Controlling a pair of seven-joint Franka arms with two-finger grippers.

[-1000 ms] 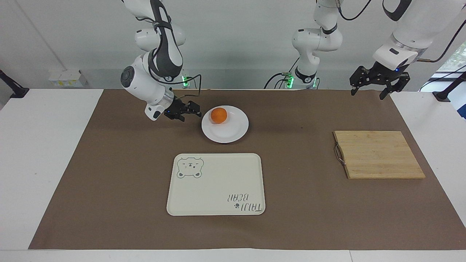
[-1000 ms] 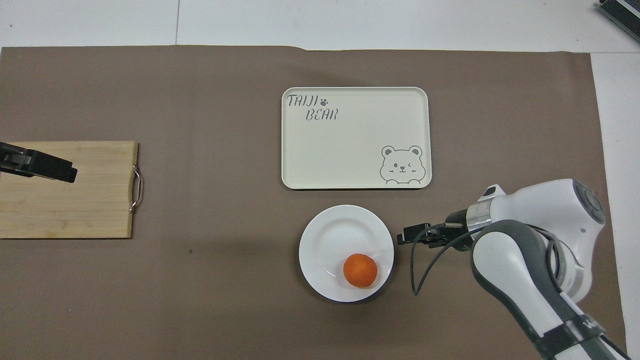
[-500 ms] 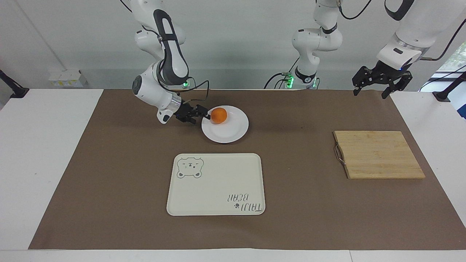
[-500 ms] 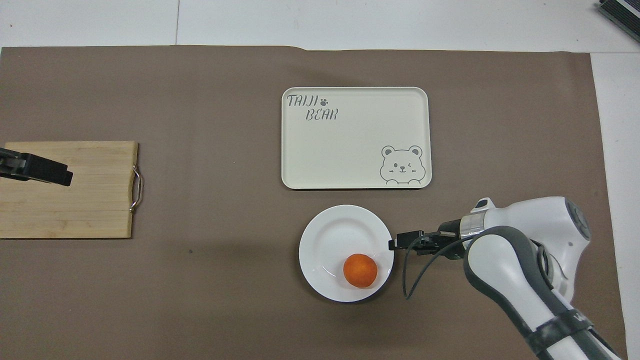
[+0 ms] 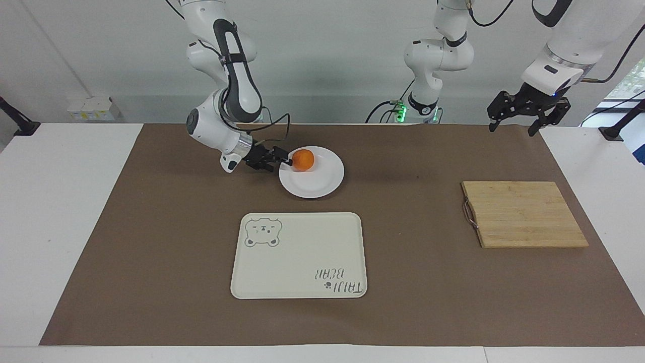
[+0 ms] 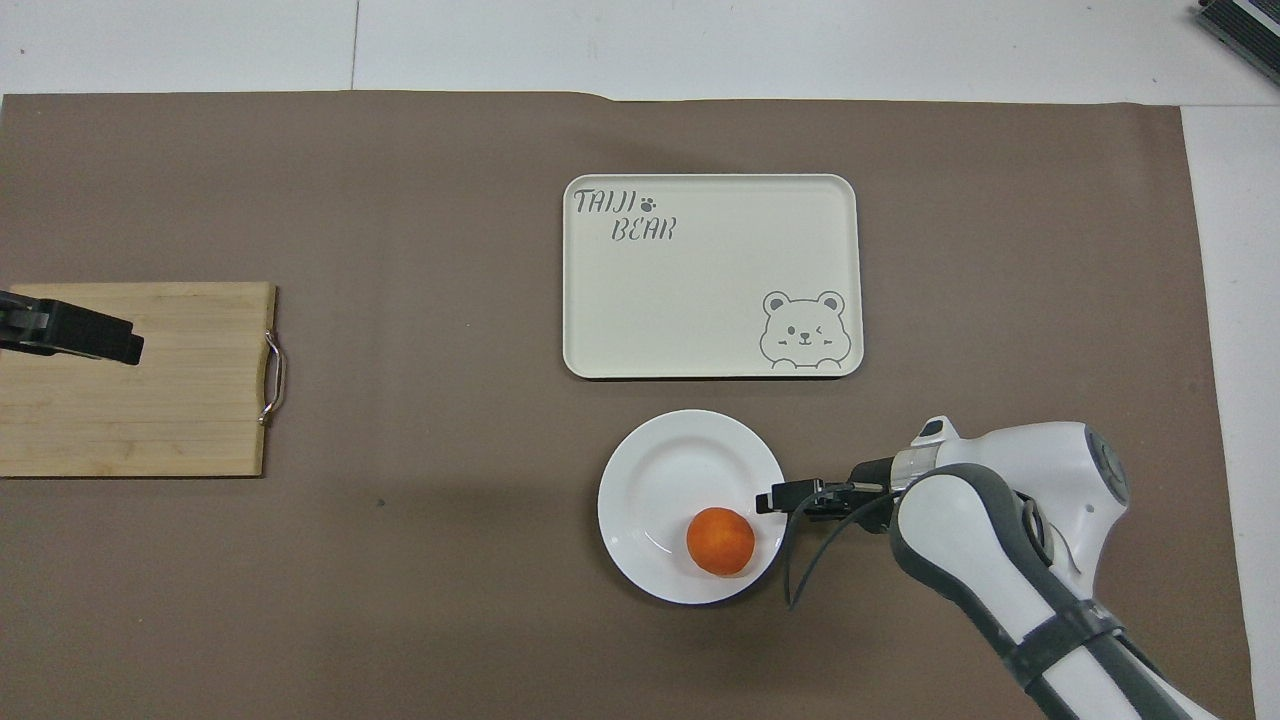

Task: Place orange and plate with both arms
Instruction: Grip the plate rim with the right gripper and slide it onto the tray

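Upper centre of the facing view: a small round bright-orange fruit (image 5: 303, 160) sits on a glossy round white plate (image 5: 322, 184). The right arm's black two-finger gripper (image 5: 283, 160), fingers spread and empty, reaches sideways over the plate's rim just beside the fruit. At upper right, the left arm's black gripper (image 5: 526, 112) waits, also spread and empty, well apart from it.

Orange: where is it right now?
The orange sits on the white plate, on the part of the plate nearest the robots. The open right gripper is at the plate's rim beside it; the cream tray lies farther out.
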